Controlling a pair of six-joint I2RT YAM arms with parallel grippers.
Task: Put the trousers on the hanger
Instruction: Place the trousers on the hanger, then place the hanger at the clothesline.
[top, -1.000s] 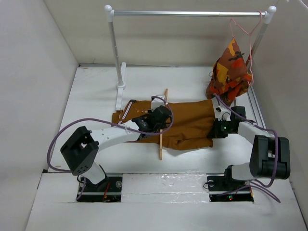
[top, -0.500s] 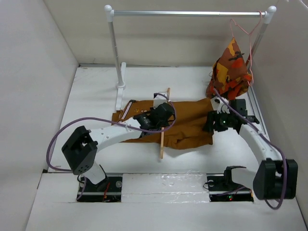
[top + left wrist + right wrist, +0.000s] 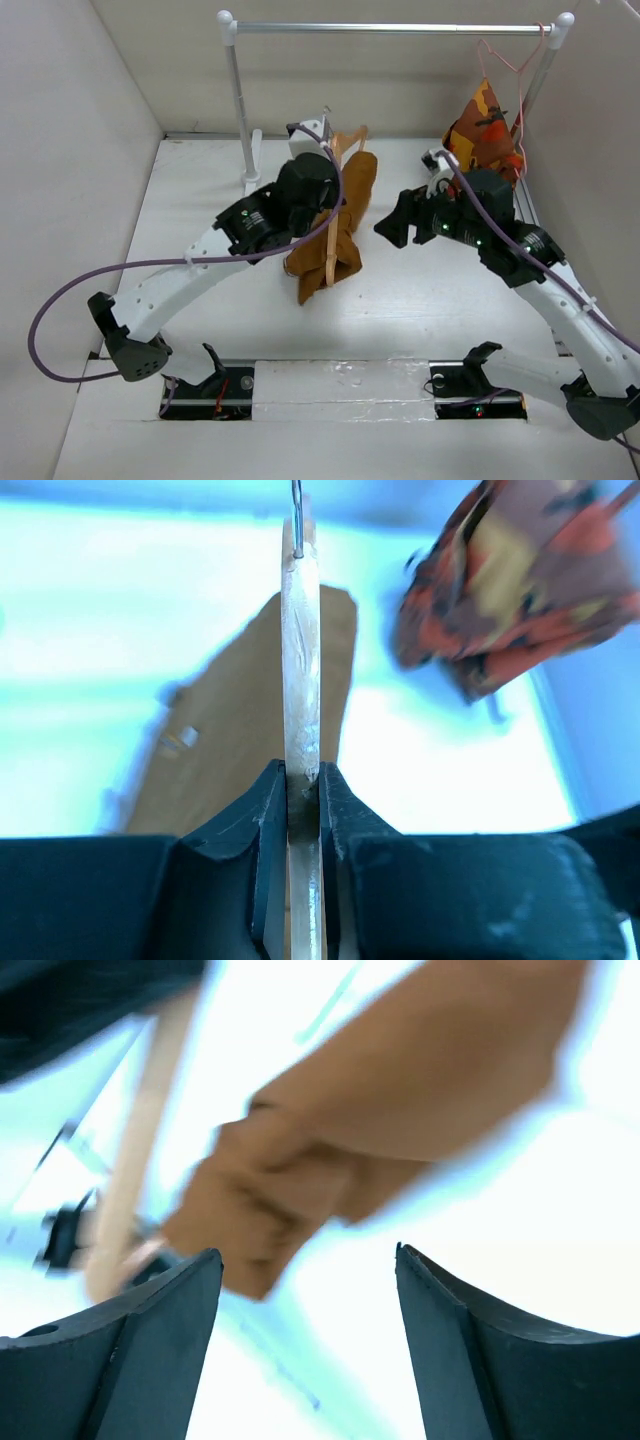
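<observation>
My left gripper [image 3: 303, 772] is shut on the pale wooden hanger [image 3: 301, 660], seen edge-on with its thin metal hook at the top. In the top view the left gripper [image 3: 318, 190] holds the hanger [image 3: 332, 235] raised above the table, and the rust-brown trousers [image 3: 340, 225] hang folded over it, clear of the surface. The trousers [image 3: 240, 730] show behind the hanger in the left wrist view. My right gripper [image 3: 400, 222] stands open to the right of the trousers, apart from them. In the right wrist view its jaws [image 3: 308, 1260] are wide apart with the blurred trousers [image 3: 400, 1110] beyond them.
A clothes rail [image 3: 390, 28] on white posts spans the back. An orange-red-yellow patterned garment [image 3: 485, 130] hangs from a pink wire hanger [image 3: 510, 55] at its right end. White walls enclose the table [image 3: 200, 190] on three sides.
The left arm lifted the hanger with the trousers off the table and toward the rail. The right gripper let go of the trousers, opened and rose.
</observation>
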